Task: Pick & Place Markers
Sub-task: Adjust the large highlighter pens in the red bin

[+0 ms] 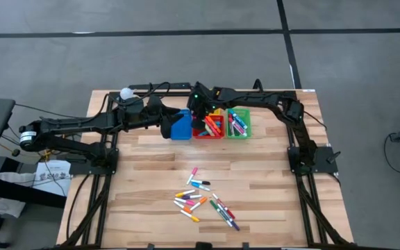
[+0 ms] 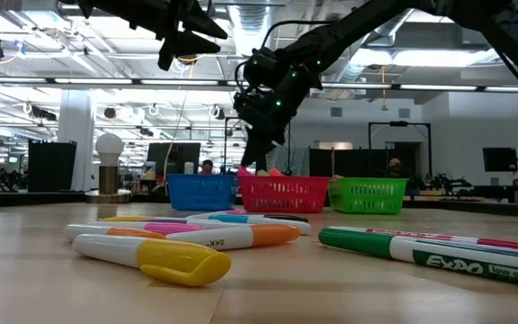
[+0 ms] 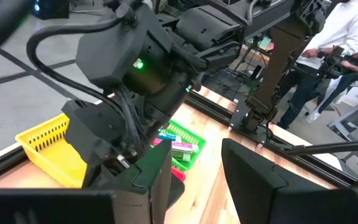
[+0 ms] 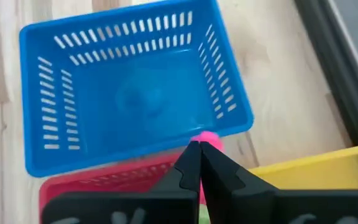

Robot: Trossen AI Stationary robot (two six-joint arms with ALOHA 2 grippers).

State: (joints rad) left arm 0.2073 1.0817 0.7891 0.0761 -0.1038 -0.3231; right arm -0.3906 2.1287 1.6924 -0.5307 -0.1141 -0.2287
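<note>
Several markers (image 1: 203, 200) in mixed colours lie loose on the wooden table near its front edge; they fill the foreground of the low view (image 2: 196, 243). At the back stand a blue bin (image 1: 181, 128), a red bin (image 1: 209, 132) and a green bin (image 1: 239, 123), the red and green with markers in them. My right gripper (image 4: 197, 146) is shut and slants down over the red bin's rim, beside the blue bin (image 4: 135, 99). My left gripper (image 3: 194, 186) is open with nothing between its fingers, raised just left of the blue bin. My right gripper has the pink end of a marker (image 4: 207, 138) showing right beyond its shut fingertips, over the red bin's edge. I cannot tell whether the fingertips touch it; the fingers hide the rest of that marker.
A yellow bin (image 3: 51, 149) stands behind the red one, under the right arm. A white round lamp (image 1: 126, 92) sits at the back left. Black frame rails run along the table's sides. Bare wood lies between the bins and the marker pile. People stand beyond the table (image 3: 347, 43).
</note>
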